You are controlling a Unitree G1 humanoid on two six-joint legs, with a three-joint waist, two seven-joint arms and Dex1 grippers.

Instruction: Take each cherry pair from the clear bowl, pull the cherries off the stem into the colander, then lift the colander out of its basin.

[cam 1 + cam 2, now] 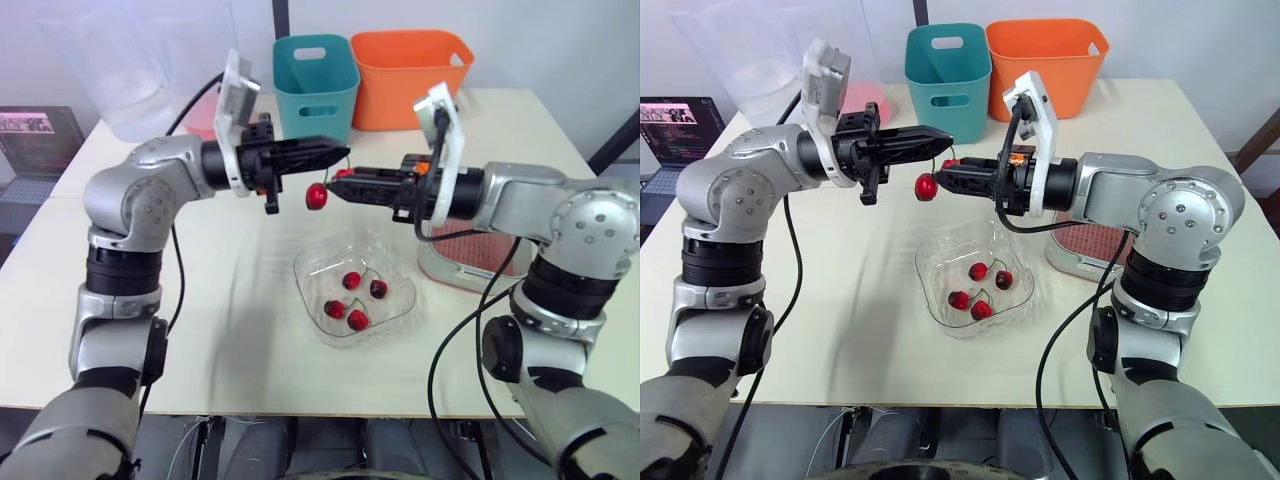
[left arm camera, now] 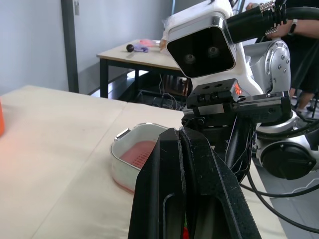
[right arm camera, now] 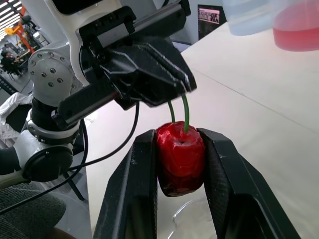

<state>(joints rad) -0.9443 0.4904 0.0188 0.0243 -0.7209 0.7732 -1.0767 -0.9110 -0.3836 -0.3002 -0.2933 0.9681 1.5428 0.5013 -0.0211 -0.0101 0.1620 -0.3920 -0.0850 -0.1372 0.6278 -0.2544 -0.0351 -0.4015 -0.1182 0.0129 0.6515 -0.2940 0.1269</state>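
Right wrist view: right gripper [image 3: 176, 139] clamps one cherry [image 3: 180, 159], left gripper [image 3: 183, 85] pinches two stems [image 3: 185, 112].

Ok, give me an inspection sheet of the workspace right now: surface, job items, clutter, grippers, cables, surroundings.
Surface: beige table, no spills seen.
Job's things: clear bowl holds four cherries; pink colander sits in its basin, to the robot's right of the bowl; one cherry pair is held in the air between the grippers.
Clutter: teal bin and orange bin at the far edge; pink tub and clear container far left.
Grippers: left gripper shut on the stem; right gripper shut on one cherry; the other cherry dangles.
Cables: black cables loop along both arms.
Surroundings: laptop beside the table, left.
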